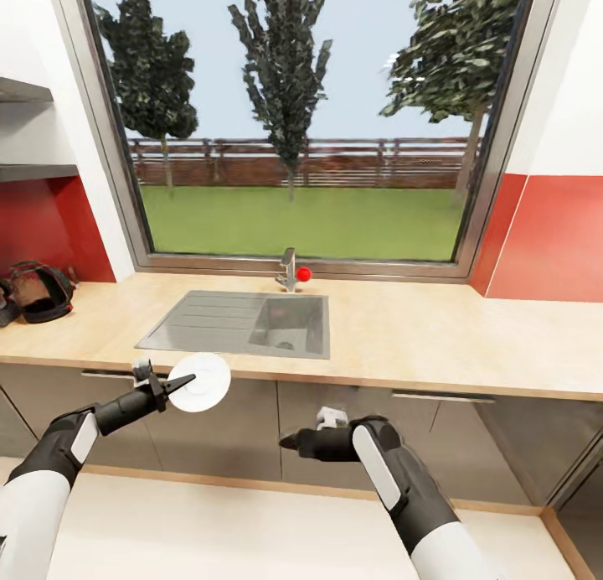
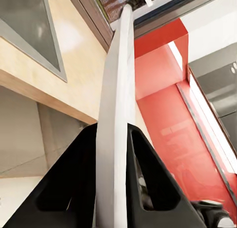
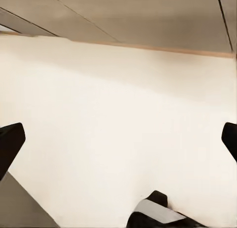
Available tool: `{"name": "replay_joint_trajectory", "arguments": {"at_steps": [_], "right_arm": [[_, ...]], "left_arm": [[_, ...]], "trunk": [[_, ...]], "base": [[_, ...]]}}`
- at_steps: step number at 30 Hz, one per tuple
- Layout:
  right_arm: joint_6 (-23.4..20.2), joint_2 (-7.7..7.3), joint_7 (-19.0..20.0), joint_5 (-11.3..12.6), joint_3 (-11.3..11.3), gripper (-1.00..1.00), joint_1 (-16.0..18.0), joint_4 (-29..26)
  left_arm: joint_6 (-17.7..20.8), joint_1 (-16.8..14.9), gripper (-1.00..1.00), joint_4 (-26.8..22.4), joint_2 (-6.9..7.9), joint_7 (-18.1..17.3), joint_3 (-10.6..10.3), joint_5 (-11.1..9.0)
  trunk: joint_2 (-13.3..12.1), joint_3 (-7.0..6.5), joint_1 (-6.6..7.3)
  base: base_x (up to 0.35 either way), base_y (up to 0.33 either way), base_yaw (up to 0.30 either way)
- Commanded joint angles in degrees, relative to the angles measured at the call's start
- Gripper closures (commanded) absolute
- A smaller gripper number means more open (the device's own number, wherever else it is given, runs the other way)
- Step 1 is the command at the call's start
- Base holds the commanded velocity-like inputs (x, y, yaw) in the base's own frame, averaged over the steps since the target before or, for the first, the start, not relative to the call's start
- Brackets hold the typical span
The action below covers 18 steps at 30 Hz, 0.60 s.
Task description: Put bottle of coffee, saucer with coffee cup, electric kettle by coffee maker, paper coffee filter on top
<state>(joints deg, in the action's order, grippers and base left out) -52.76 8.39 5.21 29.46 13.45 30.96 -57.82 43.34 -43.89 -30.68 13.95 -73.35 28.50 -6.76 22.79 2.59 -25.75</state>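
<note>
- Head view: the left gripper [image 1: 180, 385] pinches the saucer [image 1: 201, 382] by its rim, holding it in the air in front of the countertop [image 1: 402, 333], just below the front edge of the steel sink [image 1: 243, 322].
- In the left wrist view the saucer [image 2: 116, 114] stands edge-on between the two black fingers [image 2: 76, 183], which press against both of its faces.
- The right gripper [image 1: 291, 440] hangs low in front of the cabinet doors [image 1: 335, 429], pointing toward the left arm; a small white object [image 1: 332, 415] sits just above it, too small to identify.
- The right wrist view shows the fingertips [image 3: 10, 144] far apart at the frame edges with nothing between them, over the pale floor [image 3: 118, 129].
- A tap with a red knob [image 1: 303, 273] stands behind the sink under the window [image 1: 293, 119].
- A dark object [image 1: 38, 291] rests at the countertop's far left end.
</note>
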Motion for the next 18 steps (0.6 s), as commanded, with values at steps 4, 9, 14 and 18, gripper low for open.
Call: {"name": "replay_joint_trajectory", "arguments": {"at_steps": [4,9,14,18], "right_arm": [[-0.1,-0.73,0.35,-0.74,7.57,-1.0,0.06,7.28],[2.06,-0.99,-0.24,-2.41,15.25,-1.0,0.06,21.28],[13.45,-0.98,-1.13,-5.19,16.77,-1.0,0.06,36.87],[24.58,-0.62,-5.37,-5.74,17.06,-1.0,0.06,50.08]], "left_arm": [[0.35,0.0,1.0,0.01,-0.05,-0.04,-0.06,-0.01],[0.34,0.03,1.0,0.01,-0.06,-0.05,-0.14,0.0],[0.34,0.03,1.0,0.01,-0.16,-0.06,-0.25,0.0],[0.28,0.03,1.0,0.01,-0.28,-0.04,-0.32,0.0]], "trunk": [[0.14,0.13,-0.04],[0.14,0.13,-0.04],[0.14,0.13,-0.04],[0.14,0.13,-0.04]], "base": [[0.0,0.0,0.0],[0.0,0.0,0.0],[0.0,0.0,0.0],[0.0,0.0,0.0]]}}
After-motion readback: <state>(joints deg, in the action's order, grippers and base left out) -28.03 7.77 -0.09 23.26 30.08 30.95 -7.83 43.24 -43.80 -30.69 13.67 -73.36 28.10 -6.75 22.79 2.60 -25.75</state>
